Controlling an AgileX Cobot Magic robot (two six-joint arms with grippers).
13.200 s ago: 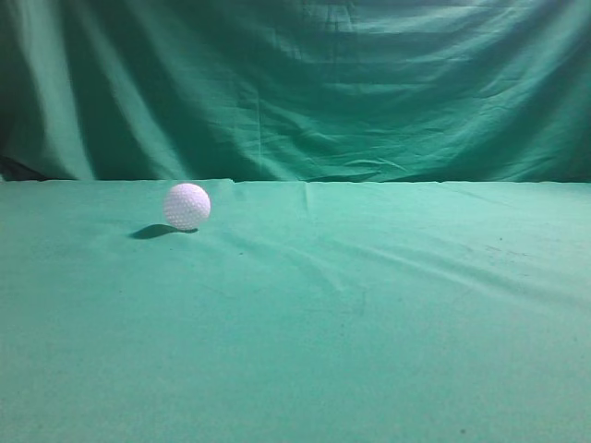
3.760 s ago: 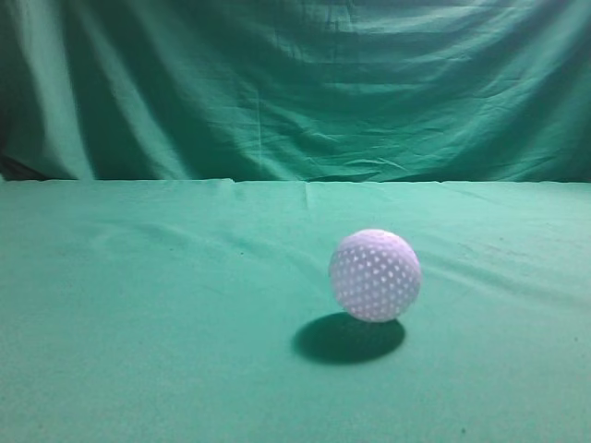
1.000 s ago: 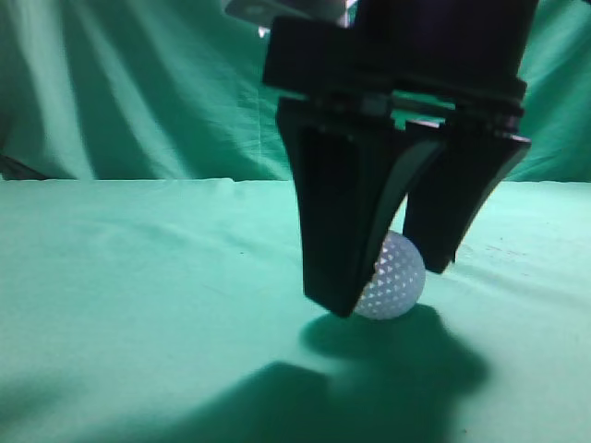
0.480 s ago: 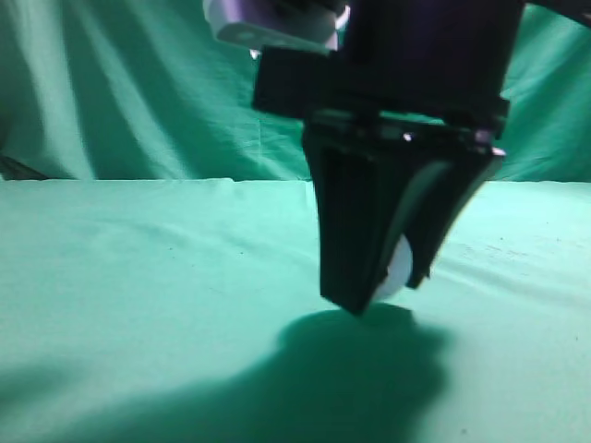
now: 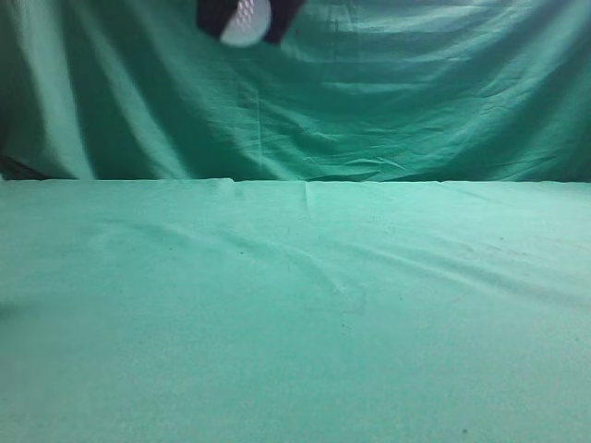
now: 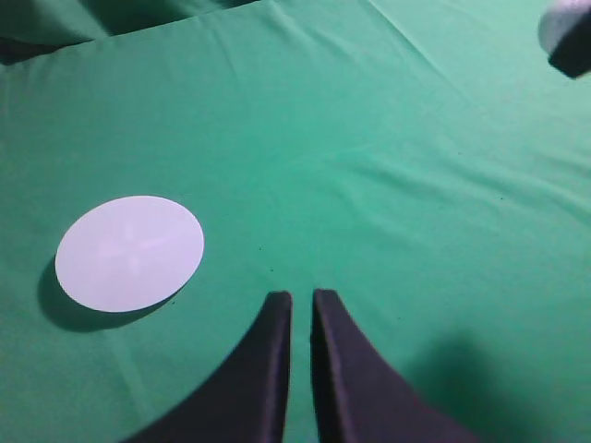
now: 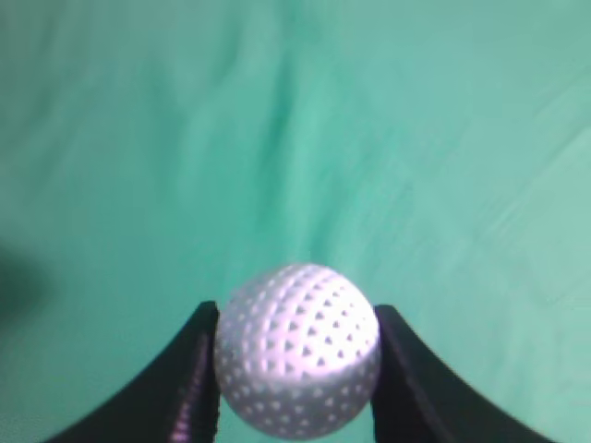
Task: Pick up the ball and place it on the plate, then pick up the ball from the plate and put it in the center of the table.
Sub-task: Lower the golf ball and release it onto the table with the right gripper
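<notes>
A: Where is the ball sitting right now?

B: It isn't sitting anywhere. The right gripper is pinching it between its two dark fingers, high above the green table; the exterior view is only catching it at the very top edge of the frame.

A: And the plate?

B: The left wrist view is showing it lying bare on the cloth, with the ball well apart from it, up in the far corner of that view.

A: What is the left gripper doing?

B: It is hanging above the cloth near the plate, fingers pressed almost together on nothing.

A: So how far along are we?

B: My reading: the first pick-up is done, while setting the ball on the plate, re-grasping it and putting it at the table's center are all waiting.
</notes>
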